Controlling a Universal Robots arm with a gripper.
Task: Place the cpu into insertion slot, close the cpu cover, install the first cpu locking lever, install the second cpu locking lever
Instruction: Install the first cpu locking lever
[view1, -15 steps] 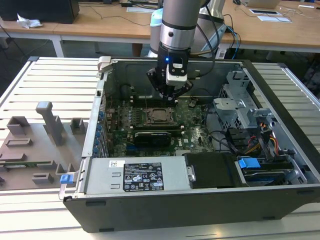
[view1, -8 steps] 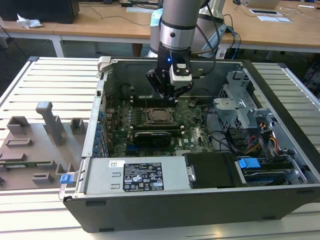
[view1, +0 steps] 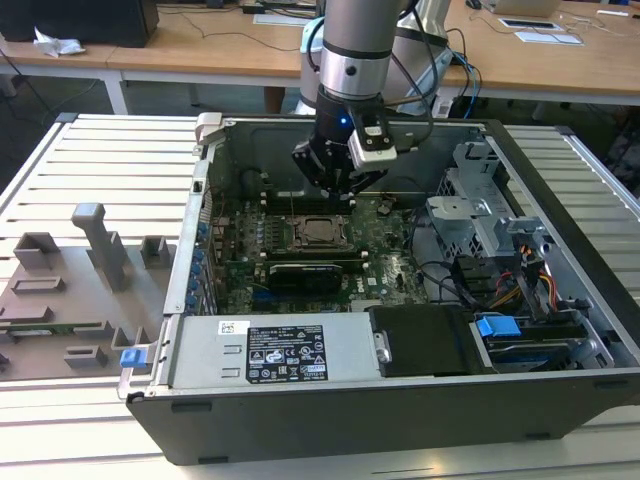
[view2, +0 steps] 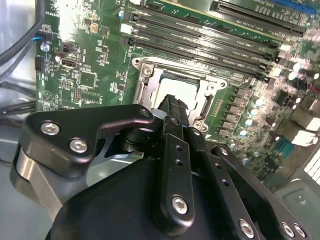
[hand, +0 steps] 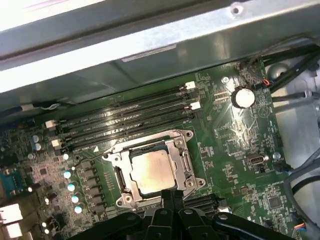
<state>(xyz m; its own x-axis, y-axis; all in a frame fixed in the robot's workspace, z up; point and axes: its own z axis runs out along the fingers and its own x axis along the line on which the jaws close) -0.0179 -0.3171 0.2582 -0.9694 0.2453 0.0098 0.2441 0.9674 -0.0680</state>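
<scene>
The cpu (hand: 149, 171) lies flat in the socket on the green motherboard (hand: 235, 145), its pale metal top facing up. The silvery cpu cover (hand: 184, 159) lies down around it, framing the chip. In the second wrist view the cpu (view2: 176, 86) and cover (view2: 146, 86) sit just beyond my fingertips. My gripper (view2: 172, 102) hovers close above the socket's edge, its two black fingers pressed together with nothing between them. In the exterior view the gripper (view1: 338, 190) hangs just above the socket (view1: 320, 232) inside the open computer case. I cannot tell whether the locking levers are latched.
Black memory slots (hand: 125, 122) run beside the socket. The case wall (view1: 200, 200), a drive cage (view1: 480, 215), cables (view1: 520, 285) and the power supply (view1: 290, 350) surround the board. A grey fixture tray (view1: 70, 290) lies at the exterior view's left.
</scene>
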